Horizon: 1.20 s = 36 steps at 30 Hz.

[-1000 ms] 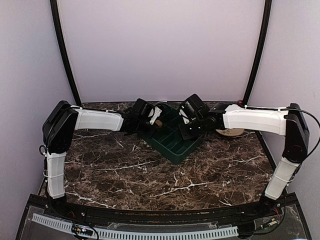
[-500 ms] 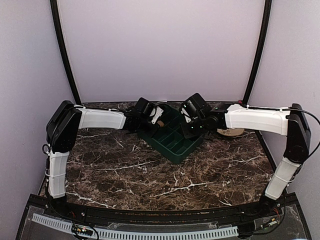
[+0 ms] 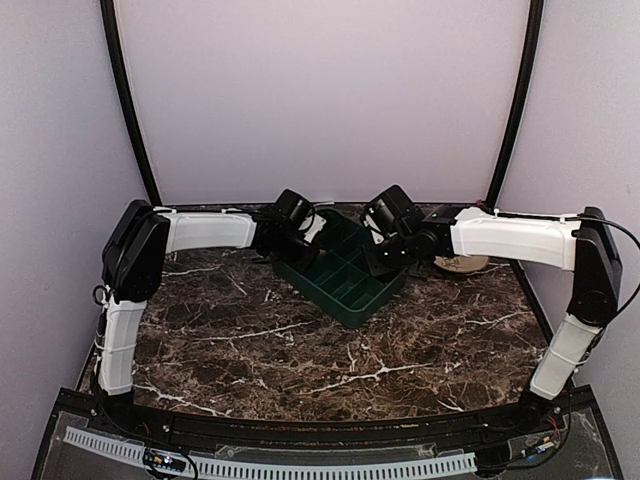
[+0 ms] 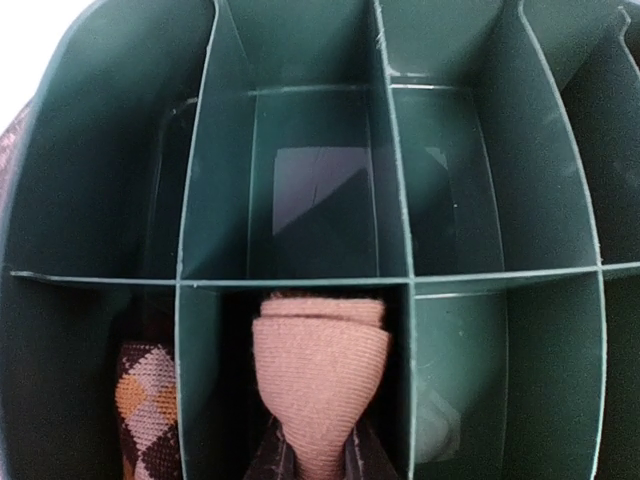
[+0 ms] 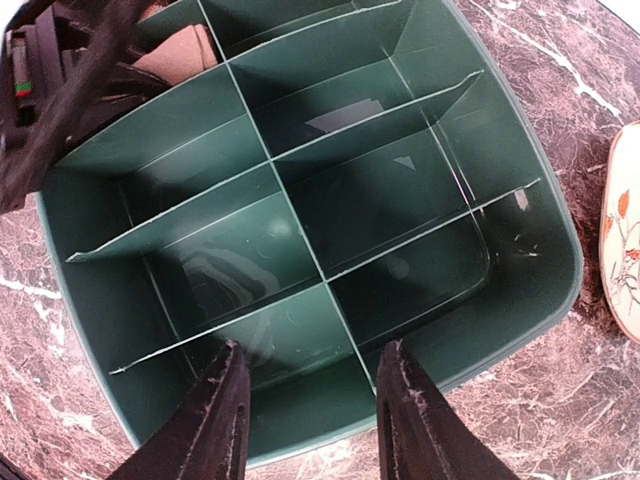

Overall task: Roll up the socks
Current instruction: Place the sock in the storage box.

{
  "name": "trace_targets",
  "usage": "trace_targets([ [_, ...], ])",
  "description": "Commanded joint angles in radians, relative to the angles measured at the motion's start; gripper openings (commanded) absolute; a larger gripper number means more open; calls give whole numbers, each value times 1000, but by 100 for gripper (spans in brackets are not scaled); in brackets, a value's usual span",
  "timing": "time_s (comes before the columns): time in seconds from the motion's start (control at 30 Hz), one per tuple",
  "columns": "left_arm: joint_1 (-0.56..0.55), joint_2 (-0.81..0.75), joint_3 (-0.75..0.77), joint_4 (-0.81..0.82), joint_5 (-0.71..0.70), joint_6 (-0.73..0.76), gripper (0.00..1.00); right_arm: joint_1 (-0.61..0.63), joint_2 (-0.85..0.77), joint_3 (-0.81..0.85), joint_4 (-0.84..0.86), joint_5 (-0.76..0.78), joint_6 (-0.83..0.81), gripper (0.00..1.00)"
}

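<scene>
Left claw (image 4: 318,465) has edged further over the green tray (image 3: 345,300), pinching the rolled tan sock (image 4: 320,365) in a compartment, with the argyle sock (image 4: 145,405) next door at its 9 o'clock. Right claw (image 5: 312,345) hangs spread over the tray's 6 o'clock wall in its own camera.

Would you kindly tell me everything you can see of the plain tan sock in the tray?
The tan sock is plain, fine-knit fabric, rolled into a compact bundle with folded layers showing at its top. It sits in a middle compartment of the green tray, between two dividers, one cell over from the argyle sock. Its lower end narrows where the left gripper pinches it between dark fingers. Its underside is hidden.
</scene>
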Motion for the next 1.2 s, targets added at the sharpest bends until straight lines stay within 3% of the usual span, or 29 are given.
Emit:
trace_targets([
  [0.0,6,54,70,-206,42,-20,0,-8,-25,19,22,3,-8,40],
  [0.77,18,247,394,-532,58,-24,0,-19,-11,14,25,-13,-16,40],
  [0.97,20,247,422,-553,51,-23,28,-22,-9,17,24,-19,-16,41],
  [1.17,20,230,443,-558,56,-20,35,-22,-13,21,21,-17,-17,41],
])
